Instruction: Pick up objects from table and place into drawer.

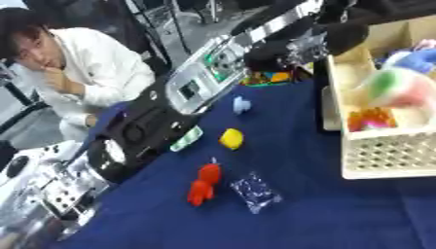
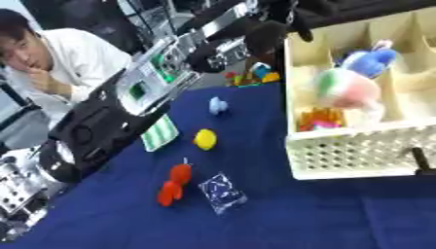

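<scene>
On the blue worktop (image 1: 340,214) several small things lie loose in a group left of centre. Farthest is a pale blue figure (image 1: 242,104), and nearer than it sits a yellow lump (image 1: 231,138). Nearer again lies a red toy (image 1: 204,184) (stretched lengthwise, its narrow end pointing away), and just to its right is a clear packet (image 1: 255,191) with dark specks inside, close beside the toy but apart from it. A green-and-white striped piece (image 2: 159,133) rests at the worktop's left edge, against the black arm (image 1: 136,133) that runs along that side; a hand shows at its end.

At the right stands the drawer (image 2: 357,155), a cream box with a perforated front wall and dividers inside. It holds a blue-and-white soft toy (image 2: 368,61) in a far compartment, a round pink, white and green soft thing (image 2: 345,90) nearer, and something orange (image 2: 319,119) in the front left compartment. A dark knob (image 2: 420,160) shows at the near right of the front wall.

Above the far edge of the worktop a black shape (image 1: 298,46) of the robot hangs beside the drawer's far left corner; whether it is a hand, and how its fingers stand, cannot be made out.
</scene>
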You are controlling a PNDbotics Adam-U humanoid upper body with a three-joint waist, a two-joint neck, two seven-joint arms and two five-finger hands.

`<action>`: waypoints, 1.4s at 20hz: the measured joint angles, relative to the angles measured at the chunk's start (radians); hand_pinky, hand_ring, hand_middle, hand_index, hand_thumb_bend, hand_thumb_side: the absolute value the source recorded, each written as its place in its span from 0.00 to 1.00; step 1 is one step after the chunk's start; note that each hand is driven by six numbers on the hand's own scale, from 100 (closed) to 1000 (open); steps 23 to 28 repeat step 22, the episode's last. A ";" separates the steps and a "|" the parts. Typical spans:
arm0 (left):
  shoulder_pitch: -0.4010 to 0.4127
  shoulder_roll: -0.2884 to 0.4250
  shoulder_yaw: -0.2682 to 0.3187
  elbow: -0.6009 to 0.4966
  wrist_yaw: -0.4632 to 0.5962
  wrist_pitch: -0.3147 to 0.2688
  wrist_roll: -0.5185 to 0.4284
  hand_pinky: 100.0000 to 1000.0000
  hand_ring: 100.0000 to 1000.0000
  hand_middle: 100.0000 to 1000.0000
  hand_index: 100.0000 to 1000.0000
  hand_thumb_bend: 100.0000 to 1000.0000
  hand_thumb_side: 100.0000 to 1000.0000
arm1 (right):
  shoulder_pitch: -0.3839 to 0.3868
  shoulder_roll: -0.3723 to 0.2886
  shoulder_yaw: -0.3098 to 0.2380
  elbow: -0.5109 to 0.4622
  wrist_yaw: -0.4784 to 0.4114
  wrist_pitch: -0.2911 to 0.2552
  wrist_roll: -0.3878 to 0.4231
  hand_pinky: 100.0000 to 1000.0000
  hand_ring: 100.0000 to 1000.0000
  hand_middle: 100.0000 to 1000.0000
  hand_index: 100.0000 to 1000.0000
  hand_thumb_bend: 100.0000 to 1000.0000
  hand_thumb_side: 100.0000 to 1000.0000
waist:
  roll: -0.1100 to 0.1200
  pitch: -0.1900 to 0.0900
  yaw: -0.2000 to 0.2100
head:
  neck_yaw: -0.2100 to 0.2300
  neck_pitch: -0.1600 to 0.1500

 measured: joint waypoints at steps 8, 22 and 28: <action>0.015 0.001 0.000 0.000 0.010 -0.008 0.074 0.65 0.82 0.79 1.00 0.27 0.86 | 0.000 0.004 0.000 0.000 0.000 0.006 -0.004 0.61 0.61 0.56 0.69 0.00 0.83 | 0.000 0.000 0.001 | -0.002 0.001; 0.083 0.047 0.026 -0.046 0.074 0.003 0.194 0.63 0.79 0.75 1.00 0.28 0.79 | 0.007 0.004 0.000 0.000 0.000 0.012 -0.009 0.61 0.61 0.56 0.69 0.00 0.83 | 0.000 -0.028 0.015 | -0.007 0.024; 0.083 0.047 0.026 -0.046 0.074 0.003 0.194 0.63 0.79 0.75 1.00 0.28 0.79 | 0.007 0.004 0.000 0.000 0.000 0.012 -0.009 0.61 0.61 0.56 0.69 0.00 0.83 | 0.000 -0.028 0.015 | -0.007 0.024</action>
